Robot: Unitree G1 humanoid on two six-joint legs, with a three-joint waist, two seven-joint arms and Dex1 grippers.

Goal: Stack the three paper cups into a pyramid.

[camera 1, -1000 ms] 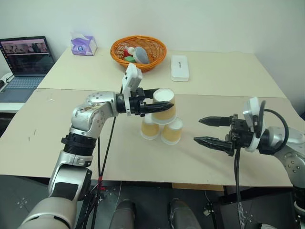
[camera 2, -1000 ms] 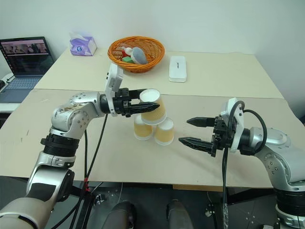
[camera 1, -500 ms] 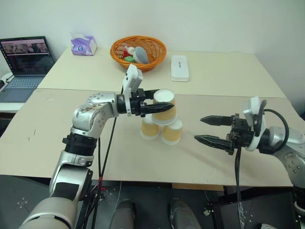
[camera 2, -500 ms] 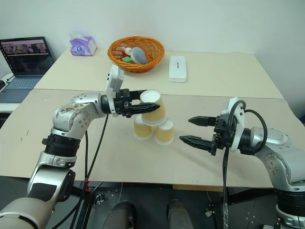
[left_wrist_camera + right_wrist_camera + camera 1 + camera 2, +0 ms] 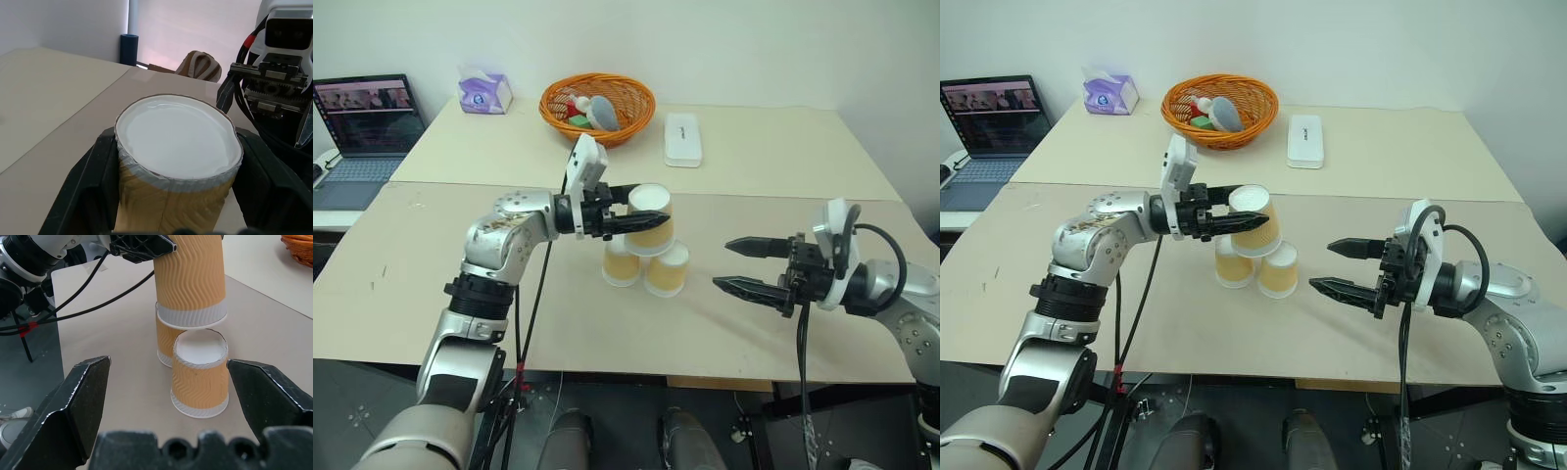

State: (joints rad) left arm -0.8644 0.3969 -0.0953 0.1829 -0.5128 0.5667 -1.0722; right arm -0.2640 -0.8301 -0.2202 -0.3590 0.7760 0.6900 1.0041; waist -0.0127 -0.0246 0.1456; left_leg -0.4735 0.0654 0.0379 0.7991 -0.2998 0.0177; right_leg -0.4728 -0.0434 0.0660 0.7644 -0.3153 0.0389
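Three small tapered paper cups with yellow-orange ribbed sides and white bases are upside down near the middle of the front beige table (image 5: 431, 294). The two lower cups sit side by side and touching: the left bottom cup (image 5: 621, 264) and the right bottom cup (image 5: 668, 270). The third, the top cup (image 5: 650, 217), is held by the left gripper just above their upturned bases, white base facing up. The robot's left gripper (image 5: 641, 216) reaches in level from the left at the height of the top cup, one black finger on the far side of the cup and one on the near side. In the left wrist view the top cup's white base sits between the two black fingers (image 5: 90, 183), which lie close along its sides and hold it. The right gripper (image 5: 1340, 266) hangs above the table to the right of the cups, apart from them, pointing toward them with its two fingers spread wide and nothing between them. On the rear table stand an orange wicker basket (image 5: 597, 106) holding small items, a flat white box (image 5: 682, 139), a purple tissue pack (image 5: 484, 91) and an open laptop (image 5: 364, 122).
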